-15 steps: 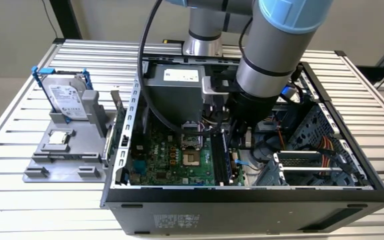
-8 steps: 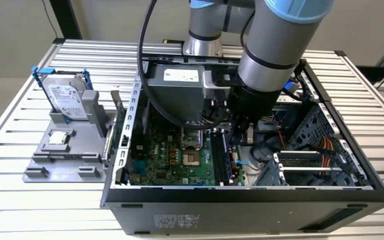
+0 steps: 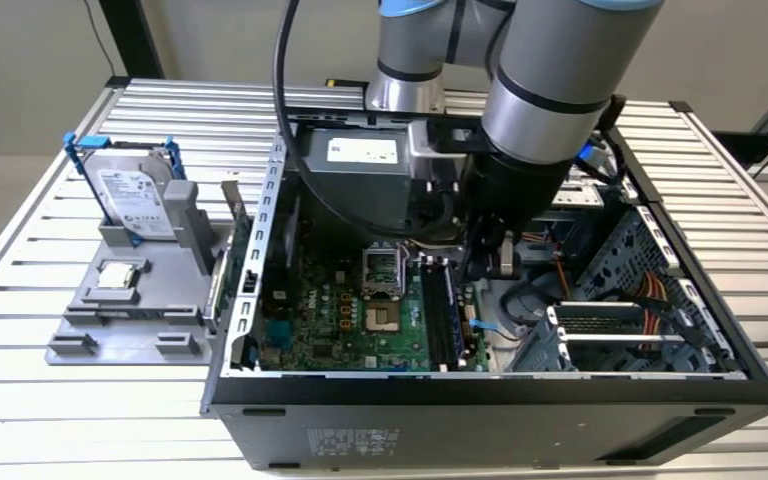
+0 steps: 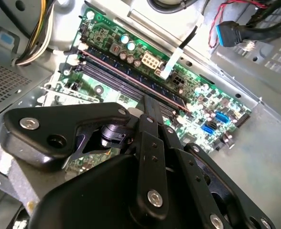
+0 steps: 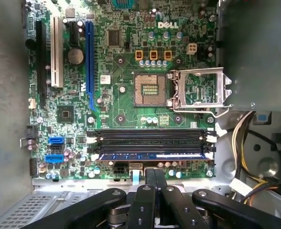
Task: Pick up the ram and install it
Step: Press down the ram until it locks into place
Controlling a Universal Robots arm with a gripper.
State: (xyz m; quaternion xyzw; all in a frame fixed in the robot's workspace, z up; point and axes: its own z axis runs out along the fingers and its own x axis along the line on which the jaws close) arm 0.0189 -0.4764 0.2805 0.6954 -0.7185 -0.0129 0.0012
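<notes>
The ram (image 5: 150, 156) is a dark stick with a bluish face, lying seated in one of the long memory slots on the green motherboard (image 5: 121, 109). In the second wrist view the ram (image 4: 131, 78) runs diagonally across the board. My gripper (image 5: 154, 174) is shut, its two black fingers (image 4: 150, 107) pressed together with nothing between them. The tips stand right over the ram's middle; I cannot tell whether they touch it. In the exterior view the gripper (image 3: 487, 262) reaches down into the open computer case, just above the ram (image 3: 452, 315).
The open processor socket (image 5: 150, 88) lies beside the memory slots. Cables (image 5: 248, 143) and metal case walls (image 3: 257, 250) hem in the board. On the exterior view's left, a grey holder (image 3: 91, 340) carries a silver hard drive (image 3: 137, 195) and a small square chip (image 3: 120, 275).
</notes>
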